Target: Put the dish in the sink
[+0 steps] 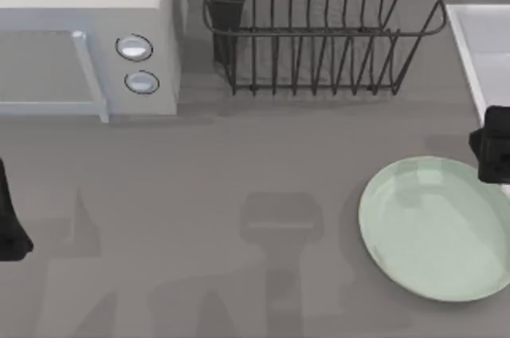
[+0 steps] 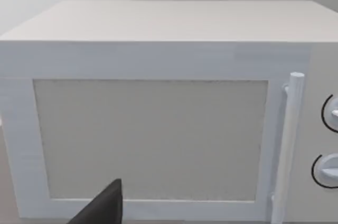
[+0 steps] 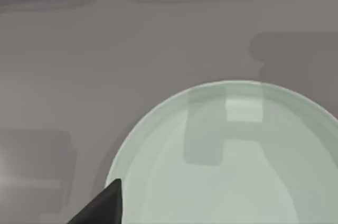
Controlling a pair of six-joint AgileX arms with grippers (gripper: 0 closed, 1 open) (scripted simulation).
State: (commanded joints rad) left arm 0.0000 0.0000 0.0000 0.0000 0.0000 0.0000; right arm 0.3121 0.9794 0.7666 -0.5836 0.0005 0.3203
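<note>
With the dish (image 1: 434, 226) flat on the table at the right, just short of the sink (image 1: 478, 43), my right gripper (image 1: 496, 147) sits beside its far rim, finger state unclear. I'd take the rim squarely, lift level. Left gripper (image 1: 9, 222) parked left, facing microwave (image 2: 158, 118).

light: bright, even | shadows: soft arm shapes on table (image 1: 239, 155) | glare: none

Your left arm (image 1: 9, 222) appears as a matte black, angular block at the table's left edge. Your right arm (image 1: 496, 145) is a similar boxy black shape at the right edge. In each wrist view, one dark, pointed, wedge-shaped fingertip (image 2: 103, 208) (image 3: 103, 208) shows, plain and unmarked.
</note>
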